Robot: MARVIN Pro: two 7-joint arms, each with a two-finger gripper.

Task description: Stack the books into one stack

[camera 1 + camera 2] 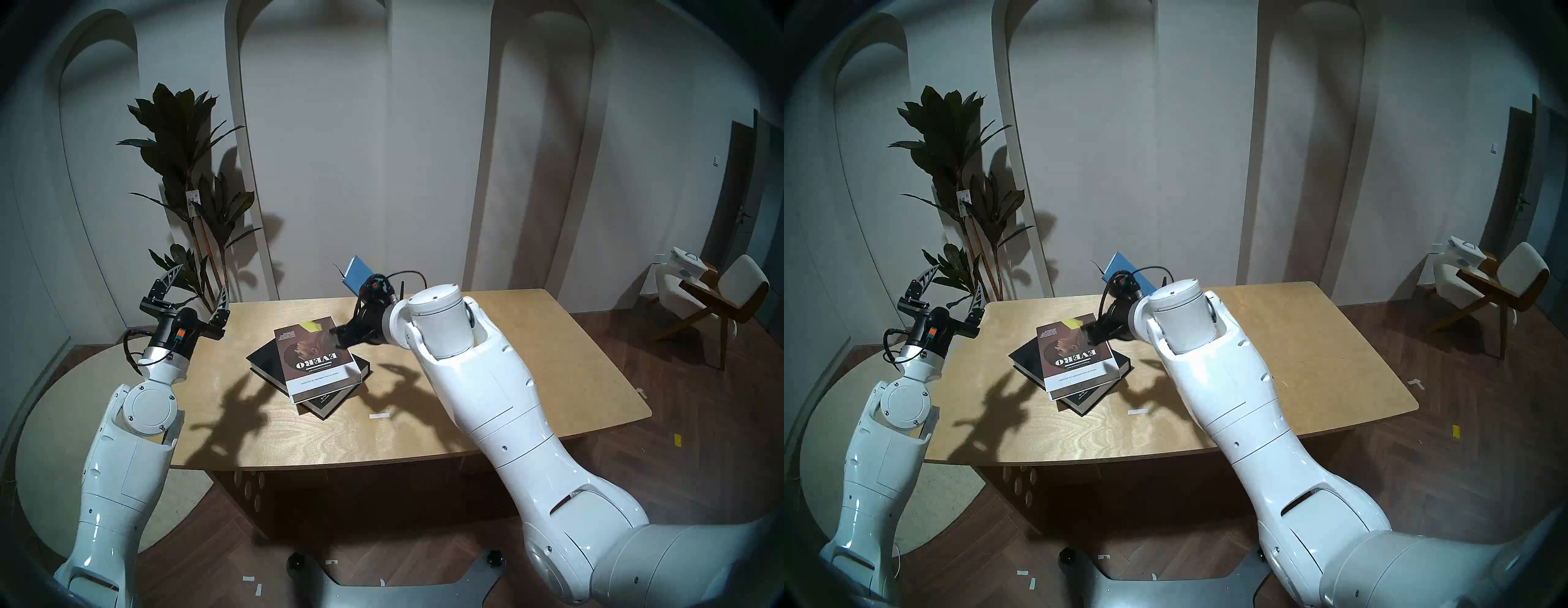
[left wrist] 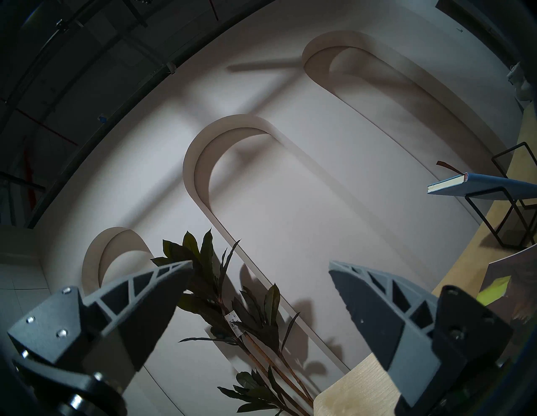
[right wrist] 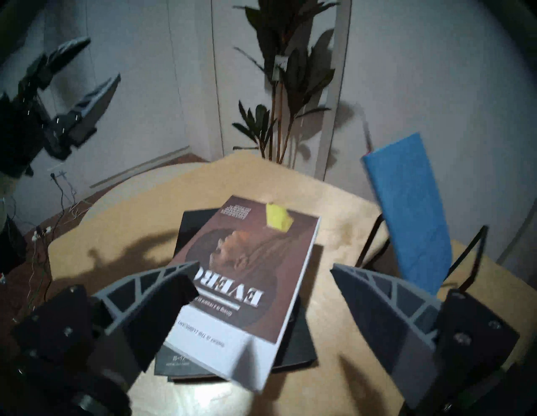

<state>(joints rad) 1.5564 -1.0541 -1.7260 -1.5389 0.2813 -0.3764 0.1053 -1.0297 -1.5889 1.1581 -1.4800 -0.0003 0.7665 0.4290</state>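
1. Brown book (image 1: 317,361) lies flat on the black book (image 1: 271,366), skewed across it, mid-table (image 1: 530,365). 2 of 3 stacked.
2. Blue book (image 3: 409,209) not yet on the pile: it leans tilted in the black wire rack (image 2: 517,203) at the table's far edge, long axis sloping up and away from the rack.
3. Right gripper (image 3: 261,270) hovers over the brown book, fingers spread wide, empty. Blue book sits just beyond it, to its right in the wrist view. Right arm is the nearer.
4. Left gripper (image 1: 186,293) raised at the table's left corner, fingers apart, empty, well away.
5. Hidden: in the head views the right wrist covers the rack and the blue book's lower end; right wrist view is blurred.
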